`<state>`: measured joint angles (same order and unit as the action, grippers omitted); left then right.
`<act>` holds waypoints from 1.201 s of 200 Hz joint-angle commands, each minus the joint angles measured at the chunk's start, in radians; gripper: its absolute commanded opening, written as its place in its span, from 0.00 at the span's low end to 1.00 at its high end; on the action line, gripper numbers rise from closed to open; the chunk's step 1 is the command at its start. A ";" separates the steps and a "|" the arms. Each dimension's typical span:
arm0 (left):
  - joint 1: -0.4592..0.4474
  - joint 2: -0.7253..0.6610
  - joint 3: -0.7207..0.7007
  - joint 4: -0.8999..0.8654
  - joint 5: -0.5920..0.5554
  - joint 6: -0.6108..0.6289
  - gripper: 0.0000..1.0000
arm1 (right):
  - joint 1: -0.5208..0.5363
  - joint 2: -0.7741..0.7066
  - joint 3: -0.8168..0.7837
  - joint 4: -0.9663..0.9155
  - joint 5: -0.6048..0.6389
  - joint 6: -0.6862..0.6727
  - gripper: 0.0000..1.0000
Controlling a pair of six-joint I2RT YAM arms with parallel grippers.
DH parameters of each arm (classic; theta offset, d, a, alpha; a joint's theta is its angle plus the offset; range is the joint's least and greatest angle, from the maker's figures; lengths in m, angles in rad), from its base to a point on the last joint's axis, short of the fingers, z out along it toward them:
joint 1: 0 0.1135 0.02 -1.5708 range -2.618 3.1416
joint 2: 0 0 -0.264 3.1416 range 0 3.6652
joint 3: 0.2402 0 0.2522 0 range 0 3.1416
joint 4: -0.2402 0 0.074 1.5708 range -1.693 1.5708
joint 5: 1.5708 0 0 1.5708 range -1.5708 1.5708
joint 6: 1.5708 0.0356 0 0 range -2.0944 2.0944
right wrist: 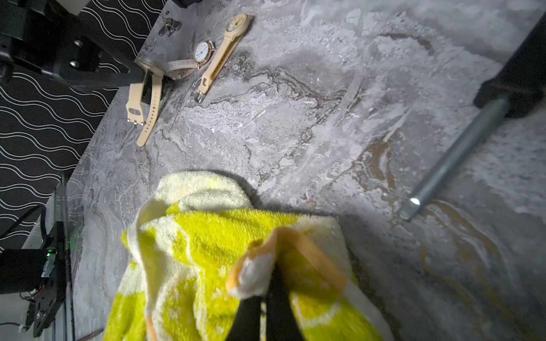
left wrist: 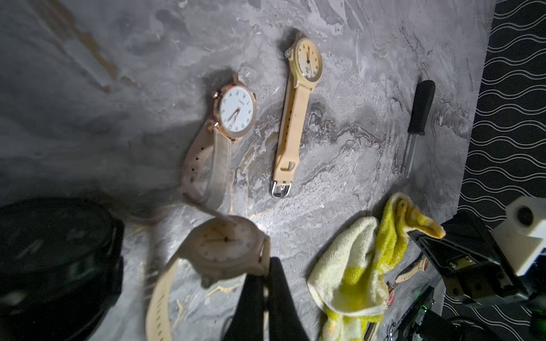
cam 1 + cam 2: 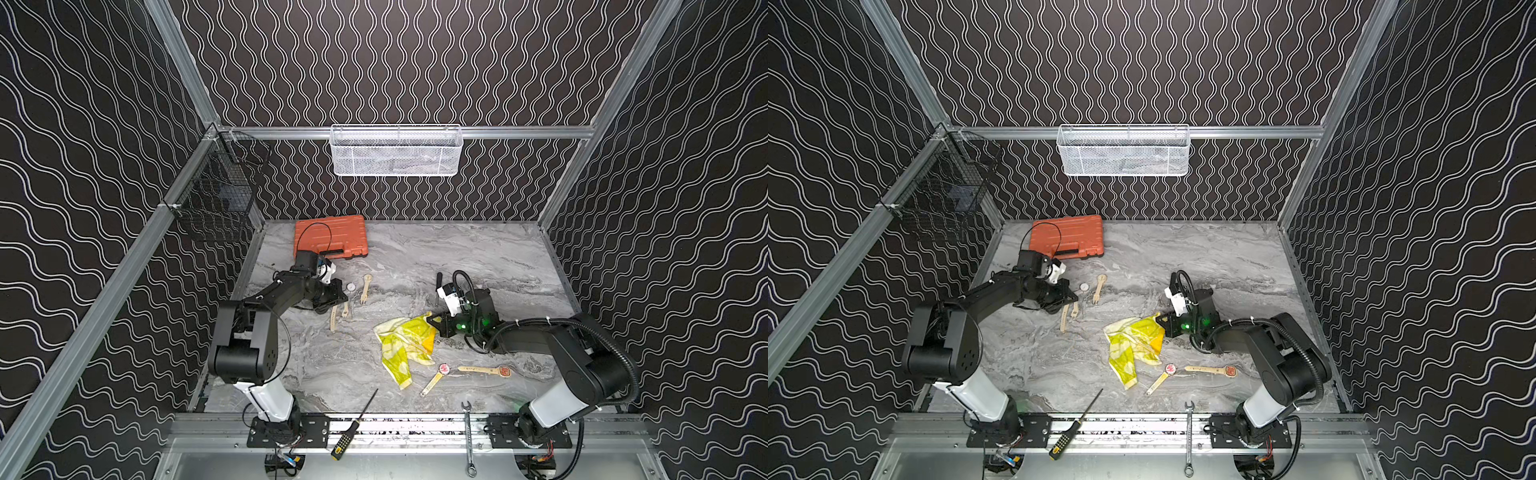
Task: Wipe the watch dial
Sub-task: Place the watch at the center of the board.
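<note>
My left gripper (image 2: 267,273) is shut on a cream watch (image 2: 224,245), pinching it at the edge of its case. The round pale dial faces the wrist camera and is blurred; its two straps (image 3: 334,316) hang down to the table in both top views. The left gripper (image 3: 338,297) is at the table's left. My right gripper (image 1: 271,273) is shut on a corner of a yellow and white towel (image 1: 206,236). The rest of the towel (image 3: 405,347) lies crumpled on the marble, left of the right gripper (image 3: 434,322). Towel and held watch are apart.
A rose-gold watch (image 2: 237,109) and another cream watch (image 2: 307,59) lie beside the left gripper. Two red-dialled watches (image 3: 444,369) (image 3: 504,371) lie front right. An orange case (image 3: 330,237) is at the back left. A screwdriver (image 3: 355,424) and a wrench (image 3: 468,436) are at the front edge.
</note>
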<state>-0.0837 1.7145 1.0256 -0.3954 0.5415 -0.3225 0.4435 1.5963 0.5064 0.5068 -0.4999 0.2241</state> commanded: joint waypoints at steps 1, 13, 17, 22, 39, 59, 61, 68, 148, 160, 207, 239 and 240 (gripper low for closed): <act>0.019 0.026 0.007 -0.003 0.045 0.052 0.00 | 0.004 -0.019 -0.010 0.001 0.015 -0.022 0.00; 0.033 0.040 0.005 -0.019 0.058 0.068 0.00 | 0.005 -0.015 -0.014 0.005 0.020 -0.017 0.00; 0.037 0.043 0.003 -0.028 0.053 0.072 0.00 | 0.006 -0.014 -0.013 0.008 0.017 -0.016 0.00; 0.042 0.044 -0.001 -0.038 0.046 0.078 0.00 | 0.006 -0.010 -0.011 0.012 0.010 -0.013 0.00; 0.059 0.034 -0.029 -0.053 0.032 0.092 0.00 | 0.011 -0.004 -0.006 0.021 -0.006 -0.013 0.00; 0.077 0.019 -0.047 -0.092 0.035 0.118 0.00 | 0.020 -0.003 -0.012 0.020 0.002 -0.013 0.00; 0.077 0.018 -0.048 -0.097 0.033 0.122 0.00 | 0.020 -0.001 -0.012 0.021 0.002 -0.013 0.00; 0.082 0.008 -0.052 -0.114 0.025 0.131 0.00 | 0.021 0.001 -0.010 0.025 -0.004 -0.011 0.00; 0.116 -0.112 -0.020 -0.252 -0.169 0.158 0.16 | 0.034 -0.035 -0.034 0.017 0.088 0.005 0.00; 0.116 -0.138 -0.022 -0.263 -0.184 0.154 0.17 | 0.034 -0.051 -0.040 0.019 0.105 0.013 0.03; 0.116 -0.178 -0.063 -0.272 -0.161 0.156 0.19 | 0.033 -0.148 -0.020 -0.074 0.184 0.048 0.25; 0.112 -0.256 -0.064 -0.269 -0.123 0.169 0.20 | 0.034 -0.290 0.012 -0.293 0.290 0.091 0.35; 0.111 -0.257 -0.064 -0.268 -0.121 0.168 0.20 | 0.034 -0.296 0.011 -0.297 0.292 0.092 0.36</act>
<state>0.0315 1.4990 0.9569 -0.6556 0.3801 -0.1768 0.4759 1.3891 0.5011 0.3782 -0.3050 0.2634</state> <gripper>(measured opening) 0.193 0.329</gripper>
